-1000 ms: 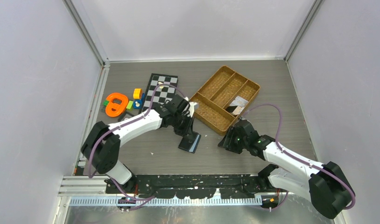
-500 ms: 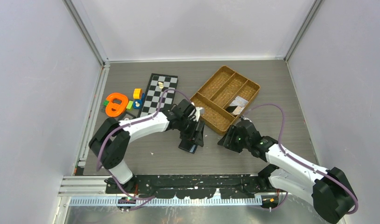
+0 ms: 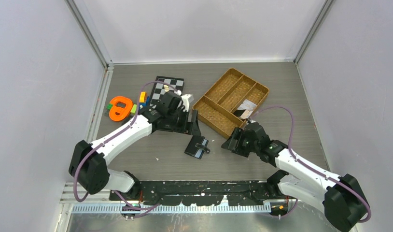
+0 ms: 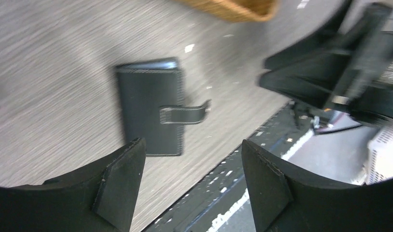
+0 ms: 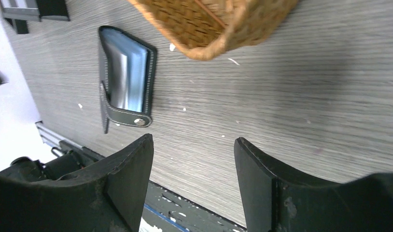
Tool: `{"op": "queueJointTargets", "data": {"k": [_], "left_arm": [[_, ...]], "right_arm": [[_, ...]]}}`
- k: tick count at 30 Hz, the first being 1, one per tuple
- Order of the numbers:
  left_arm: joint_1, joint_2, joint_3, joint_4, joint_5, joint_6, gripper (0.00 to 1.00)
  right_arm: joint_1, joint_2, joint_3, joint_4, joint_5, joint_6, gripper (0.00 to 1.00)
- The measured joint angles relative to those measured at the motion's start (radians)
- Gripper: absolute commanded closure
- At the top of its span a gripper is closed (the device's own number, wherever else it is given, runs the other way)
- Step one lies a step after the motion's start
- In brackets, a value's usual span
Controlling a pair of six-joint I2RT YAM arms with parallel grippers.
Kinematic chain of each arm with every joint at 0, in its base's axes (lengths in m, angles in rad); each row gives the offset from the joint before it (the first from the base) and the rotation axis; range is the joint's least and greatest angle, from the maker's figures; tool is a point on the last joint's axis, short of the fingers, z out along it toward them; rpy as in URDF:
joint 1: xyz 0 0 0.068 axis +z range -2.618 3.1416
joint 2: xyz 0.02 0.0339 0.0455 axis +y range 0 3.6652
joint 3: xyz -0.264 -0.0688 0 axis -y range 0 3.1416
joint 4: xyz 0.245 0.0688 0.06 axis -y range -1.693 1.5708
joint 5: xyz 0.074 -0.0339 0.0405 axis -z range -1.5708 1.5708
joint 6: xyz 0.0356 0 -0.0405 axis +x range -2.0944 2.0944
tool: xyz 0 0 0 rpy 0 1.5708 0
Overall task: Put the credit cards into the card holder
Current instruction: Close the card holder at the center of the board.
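Left gripper (image 4: pixel 192 150) withdrew; card holder (image 3: pixel 196 147) strap points right.

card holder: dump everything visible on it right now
The card holder is a small black, leather-looking wallet with pale stitching along its edges. It lies flat on the grey wood-grain table, close to a corner of the woven tray, folded over, with bluish-grey pockets showing at one edge. Its strap sticks out sideways, unfastened, snap exposed. The left gripper and right gripper are open and clear of it.
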Motion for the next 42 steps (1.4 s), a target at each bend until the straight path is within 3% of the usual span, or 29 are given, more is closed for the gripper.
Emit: {"op": "queueJointTargets", "data": {"k": [9,25,42], "left_arm": [[0.035,0.085,-0.137,0.007,-0.118,-0.003,0.41],[0.035,0.202,-0.206,0.123,-0.135,-0.022,0.63],[0.033,0.215,-0.253,0.256,-0.092,-0.078,0.65]], "right_arm": [[0.012,0.123,0.053,0.100,-0.069,0.016,0.30],[0.122,0.477,0.255,0.227,-0.069,0.034,0.31],[0.143,0.655,0.363,0.195,-0.066,0.031,0.49]]}}
